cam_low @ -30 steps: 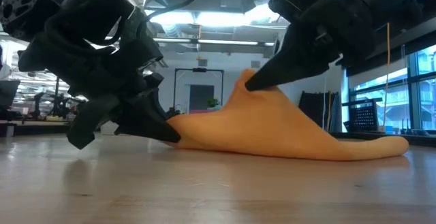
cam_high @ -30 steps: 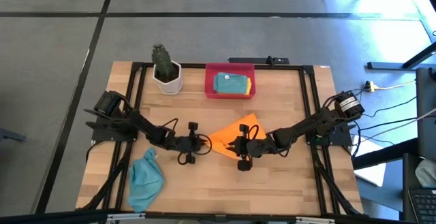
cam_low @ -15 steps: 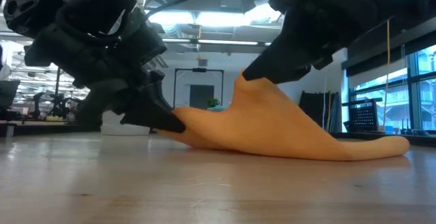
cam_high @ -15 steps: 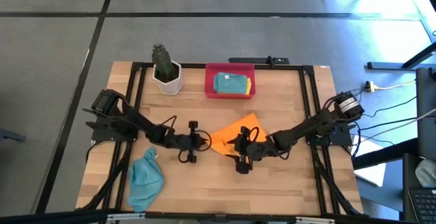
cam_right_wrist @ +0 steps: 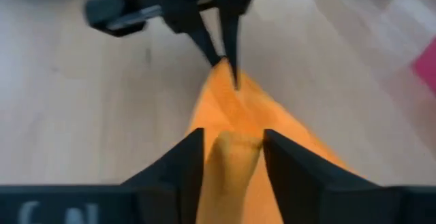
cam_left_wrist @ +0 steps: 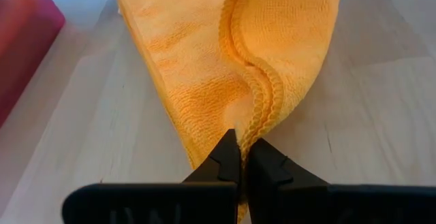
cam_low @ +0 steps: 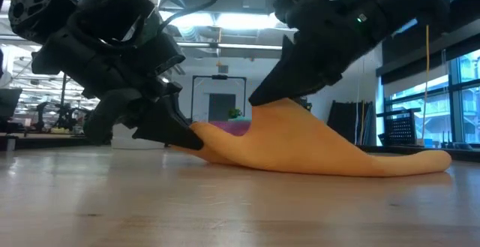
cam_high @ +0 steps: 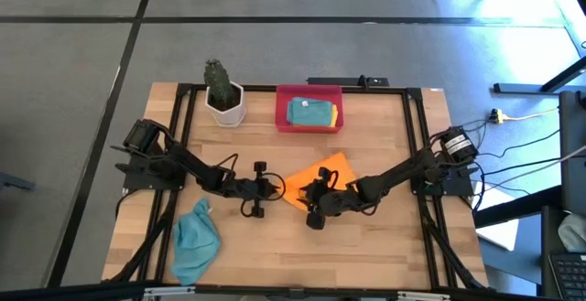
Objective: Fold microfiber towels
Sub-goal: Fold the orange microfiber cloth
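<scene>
You're in a robotics lab or workshop, wooden table (cam_high: 385, 118) on a black metal frame (cam_high: 180, 109), grey concrete floor (cam_high: 275, 36) with cables trailing off the table's right edge, open-plan room behind with ceiling lights (cam_low: 217, 22), exposed ducts, workbenches, big windows (cam_low: 457, 89).

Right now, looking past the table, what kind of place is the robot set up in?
Probably a robotics lab or open workshop. The low view shows exposed ceiling ducts and strip lights, with workbenches in the room behind; the high view shows a grey floor and loose cables beside the wooden table.
</scene>
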`<action>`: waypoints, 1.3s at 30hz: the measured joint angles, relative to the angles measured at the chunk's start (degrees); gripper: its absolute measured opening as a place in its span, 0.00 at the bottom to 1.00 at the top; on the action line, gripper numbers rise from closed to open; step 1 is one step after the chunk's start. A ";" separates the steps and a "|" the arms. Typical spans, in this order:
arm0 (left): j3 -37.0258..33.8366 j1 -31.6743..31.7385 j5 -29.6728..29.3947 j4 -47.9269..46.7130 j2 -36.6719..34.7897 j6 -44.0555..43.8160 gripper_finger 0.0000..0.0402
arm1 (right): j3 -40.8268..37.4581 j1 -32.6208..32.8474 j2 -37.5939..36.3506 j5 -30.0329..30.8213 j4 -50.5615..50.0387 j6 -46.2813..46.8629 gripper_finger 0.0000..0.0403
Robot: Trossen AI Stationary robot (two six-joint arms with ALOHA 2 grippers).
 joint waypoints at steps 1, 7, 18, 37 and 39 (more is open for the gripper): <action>0.00 0.00 0.01 -0.03 0.00 -0.03 0.00 | 0.71 0.01 0.00 0.90 -1.74 0.04 0.35; 0.00 0.00 0.01 -0.64 0.00 -0.94 0.00 | 3.72 -0.02 0.00 1.86 -8.75 0.04 0.13; -0.01 0.00 -0.01 -1.85 -0.60 -0.93 0.00 | 3.74 2.53 -2.46 0.26 -12.81 0.21 0.01; 21.02 -8.34 -19.31 -43.88 -18.25 1.14 0.00 | 3.72 5.57 -16.44 7.40 -20.58 -3.77 0.00; 24.83 -8.22 -21.44 -49.81 -18.75 1.97 0.00 | 4.17 4.15 -17.98 7.80 -21.83 -5.63 0.00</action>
